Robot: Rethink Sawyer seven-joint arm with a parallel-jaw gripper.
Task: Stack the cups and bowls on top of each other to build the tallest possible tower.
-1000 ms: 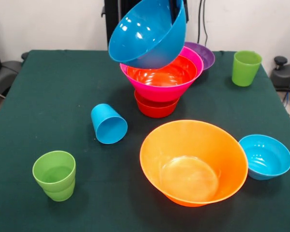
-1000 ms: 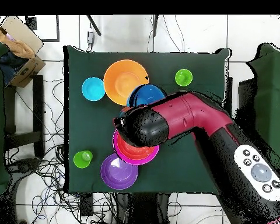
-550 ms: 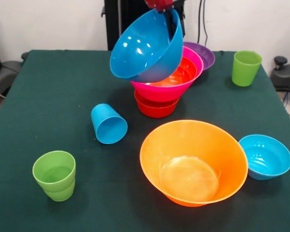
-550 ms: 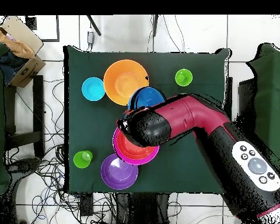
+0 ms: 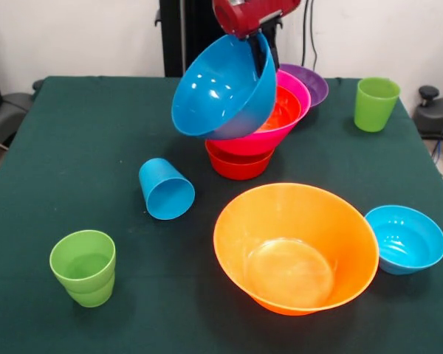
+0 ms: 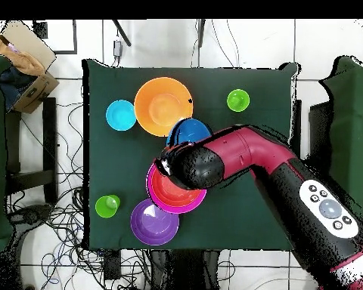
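Now my pincer [image 5: 264, 46] grips the rim of the big glossy blue plastic bowl [image 5: 223, 88], holding it tilted. It hangs over the pink bowl [image 5: 280, 124] stacked on a red-orange bowl [image 5: 236, 166] on the green counter [image 5: 81, 133].

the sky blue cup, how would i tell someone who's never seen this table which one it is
In the front view, start at the large orange bowl, the biggest thing on the green table. Look to its left, toward the table's middle: the sky blue cup lies there alone. It is the only blue cup, and the only one tipped on its side; both green cups stand upright.
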